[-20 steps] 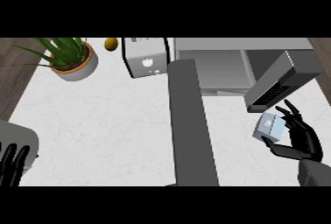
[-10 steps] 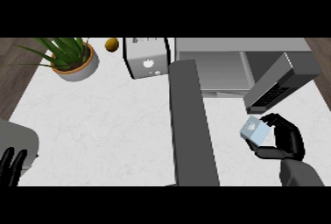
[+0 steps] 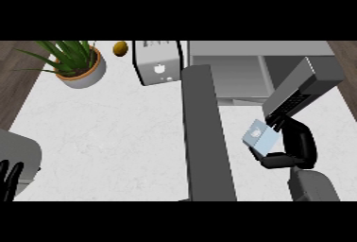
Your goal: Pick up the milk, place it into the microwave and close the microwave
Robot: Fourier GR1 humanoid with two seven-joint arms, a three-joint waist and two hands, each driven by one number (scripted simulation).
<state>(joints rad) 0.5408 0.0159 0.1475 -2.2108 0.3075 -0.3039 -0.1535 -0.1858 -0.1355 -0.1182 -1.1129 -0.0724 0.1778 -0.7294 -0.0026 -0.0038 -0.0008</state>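
Head view: the right hand point(image 3: 296, 149) curls round the milk point(image 3: 259, 136), gripping the tilted carton over the counter point(image 3: 105, 137), just in front of the open microwave point(image 3: 233, 75) and near a long grey slab point(image 3: 206, 142). The left hand point(image 3: 10, 177) rests at the lower left edge, fingers straight and raised, grasping nothing. A plant point(image 3: 75, 61) stands in the far left corner.
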